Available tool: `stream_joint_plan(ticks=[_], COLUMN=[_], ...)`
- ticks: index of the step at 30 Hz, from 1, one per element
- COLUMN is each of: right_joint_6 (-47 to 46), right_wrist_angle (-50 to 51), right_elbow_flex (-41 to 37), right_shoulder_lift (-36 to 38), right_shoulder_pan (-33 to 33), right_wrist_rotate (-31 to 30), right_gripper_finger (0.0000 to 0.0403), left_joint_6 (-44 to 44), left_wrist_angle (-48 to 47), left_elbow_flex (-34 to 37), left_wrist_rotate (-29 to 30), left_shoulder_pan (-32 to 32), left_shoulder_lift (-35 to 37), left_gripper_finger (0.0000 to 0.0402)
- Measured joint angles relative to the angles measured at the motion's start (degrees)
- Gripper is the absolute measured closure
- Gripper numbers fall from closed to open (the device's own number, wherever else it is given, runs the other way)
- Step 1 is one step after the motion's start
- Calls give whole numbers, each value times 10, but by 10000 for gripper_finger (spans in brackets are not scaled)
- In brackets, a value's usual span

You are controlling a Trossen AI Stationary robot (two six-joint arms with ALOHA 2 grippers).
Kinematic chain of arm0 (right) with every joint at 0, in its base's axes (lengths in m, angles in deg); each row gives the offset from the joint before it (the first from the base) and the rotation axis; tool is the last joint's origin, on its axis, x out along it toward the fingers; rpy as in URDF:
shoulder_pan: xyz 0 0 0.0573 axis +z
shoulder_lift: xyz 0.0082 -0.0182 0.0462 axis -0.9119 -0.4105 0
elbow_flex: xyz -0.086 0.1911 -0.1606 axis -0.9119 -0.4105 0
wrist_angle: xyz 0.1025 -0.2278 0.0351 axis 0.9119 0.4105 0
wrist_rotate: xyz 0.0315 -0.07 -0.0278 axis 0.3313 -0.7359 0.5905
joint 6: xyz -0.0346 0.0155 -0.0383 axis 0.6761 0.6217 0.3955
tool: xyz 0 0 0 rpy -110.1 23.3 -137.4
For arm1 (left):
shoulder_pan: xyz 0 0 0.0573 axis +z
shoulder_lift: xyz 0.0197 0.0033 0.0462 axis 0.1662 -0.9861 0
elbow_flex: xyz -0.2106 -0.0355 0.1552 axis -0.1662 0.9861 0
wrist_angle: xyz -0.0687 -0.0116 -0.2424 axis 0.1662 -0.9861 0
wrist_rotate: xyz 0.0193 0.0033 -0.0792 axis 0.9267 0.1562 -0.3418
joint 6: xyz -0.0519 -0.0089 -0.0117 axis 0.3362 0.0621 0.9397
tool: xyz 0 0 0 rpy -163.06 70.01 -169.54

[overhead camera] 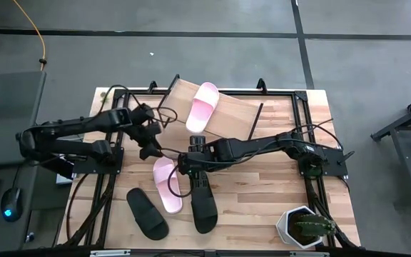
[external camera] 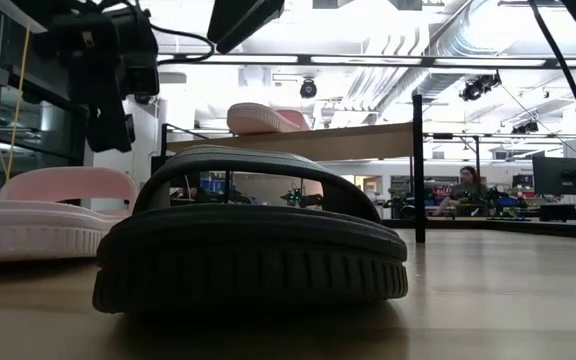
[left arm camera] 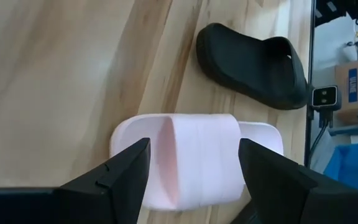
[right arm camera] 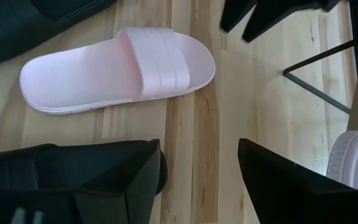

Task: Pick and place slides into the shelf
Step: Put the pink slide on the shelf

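One pink slide (overhead camera: 205,106) lies on the slanted wooden shelf (overhead camera: 235,118) at the table's far side. A second pink slide (left arm camera: 194,155) lies sole down on the table. My left gripper (left arm camera: 194,146) hangs open well above it, one finger on either side of its strap, touching nothing. Two black slides (overhead camera: 147,213) (overhead camera: 203,201) lie near the front edge. My right gripper (right arm camera: 197,149) is open over bare wood beside the far end of the right black slide (right arm camera: 61,162), holding nothing.
A potted cactus in a white pot (overhead camera: 302,227) stands at the front right corner. The shelf's thin black frame (right arm camera: 322,68) rises close beyond my right gripper. The two grippers hang close together over the table's middle. Bare wood lies to the right of the slides.
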Motion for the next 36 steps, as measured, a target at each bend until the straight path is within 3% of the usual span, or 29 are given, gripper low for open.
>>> stream_joint_plan(ticks=[10,28,36], right_joint_6=[10,10,14], right_wrist_angle=[1,2,2], right_elbow_flex=[0,0,0], right_shoulder_lift=[0,0,0], right_shoulder_pan=[1,6,6], right_wrist_rotate=[4,9,9], right_gripper_finger=[194,194,194], left_joint_6=[74,96,114], left_wrist_angle=[111,149,187], left_elbow_flex=[63,101,135], left_wrist_rotate=[16,11,-19], left_shoulder_pan=[-57,-56,-56], left_shoulder_lift=[-29,-61,-61], left_gripper_finger=[169,169,169])
